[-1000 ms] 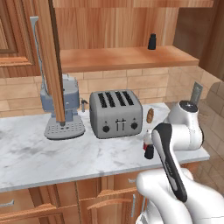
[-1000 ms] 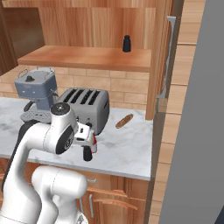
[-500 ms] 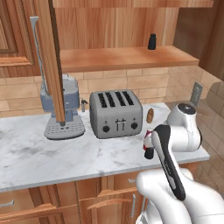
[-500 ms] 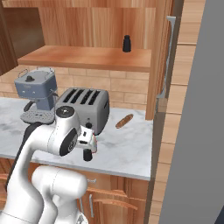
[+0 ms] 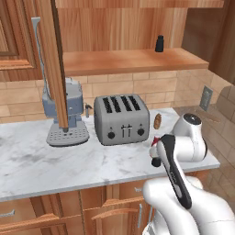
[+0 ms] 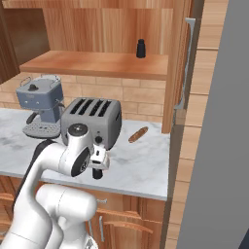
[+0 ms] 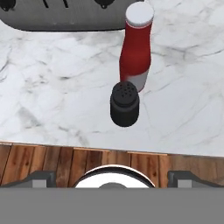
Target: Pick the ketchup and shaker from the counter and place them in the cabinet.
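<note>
Change: compared with a second ago the arm has lowered its hand and reached slightly forward, and the gripper [image 6: 98, 163] now sits lower and a little farther from the robot's base.
Jaws: released, wide apart, with nothing between them, as they were a second ago.
Ketchup: the ketchup [image 7: 136, 52] stands upright on the marble just in front of the toaster.
Shaker: the shaker [image 7: 124, 104], black with small holes on top, stands just beside the ketchup on the side nearer the hand; I cannot tell if the two touch.
Meaning: I judge that no pick is done yet, so both things must still go up to the cabinet [image 5: 128, 62], and the hand looks lined up on the shaker first.
Hidden: in the base views the arm covers most of both things.
Unclear: a small dark bottle-shaped item [image 5: 159, 43] already stands on the cabinet shelf, too small to identify.
Cut off: the hand view cuts off most of the toaster.
</note>
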Controlling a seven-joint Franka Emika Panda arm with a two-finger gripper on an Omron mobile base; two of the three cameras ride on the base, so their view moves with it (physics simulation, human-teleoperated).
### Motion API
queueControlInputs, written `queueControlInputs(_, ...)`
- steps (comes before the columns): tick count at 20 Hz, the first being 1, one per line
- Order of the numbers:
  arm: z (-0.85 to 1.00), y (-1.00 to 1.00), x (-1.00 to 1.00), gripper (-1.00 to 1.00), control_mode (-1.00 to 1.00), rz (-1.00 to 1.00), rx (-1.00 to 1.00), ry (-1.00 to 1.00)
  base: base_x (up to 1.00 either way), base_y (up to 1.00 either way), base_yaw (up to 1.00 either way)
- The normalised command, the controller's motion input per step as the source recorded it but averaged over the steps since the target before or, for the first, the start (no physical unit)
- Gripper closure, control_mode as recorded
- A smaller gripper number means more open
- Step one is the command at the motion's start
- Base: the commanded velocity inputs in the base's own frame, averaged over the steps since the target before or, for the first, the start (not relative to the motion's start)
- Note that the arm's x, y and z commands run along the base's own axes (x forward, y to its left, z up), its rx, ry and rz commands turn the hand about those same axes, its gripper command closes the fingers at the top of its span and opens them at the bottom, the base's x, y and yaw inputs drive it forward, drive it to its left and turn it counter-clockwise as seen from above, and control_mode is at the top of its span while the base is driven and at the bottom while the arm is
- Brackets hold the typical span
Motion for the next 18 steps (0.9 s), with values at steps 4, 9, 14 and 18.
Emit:
queueControlInputs(4,-0.27,0.00,0.26,-1.00,-1.00,0.00,0.00,0.00,0.00,0.00,0.00)
queueControlInputs(9,-0.25,0.00,0.27,-1.00,-1.00,0.00,0.00,0.00,0.00,0.00,0.00)
queueControlInputs(14,-0.26,0.00,0.18,-1.00,-1.00,0.00,0.01,0.00,0.00,0.00,0.00)
queueControlInputs(18,-0.39,0.00,0.06,-1.00,-1.00,0.00,0.03,0.00,0.00,0.00,0.00)
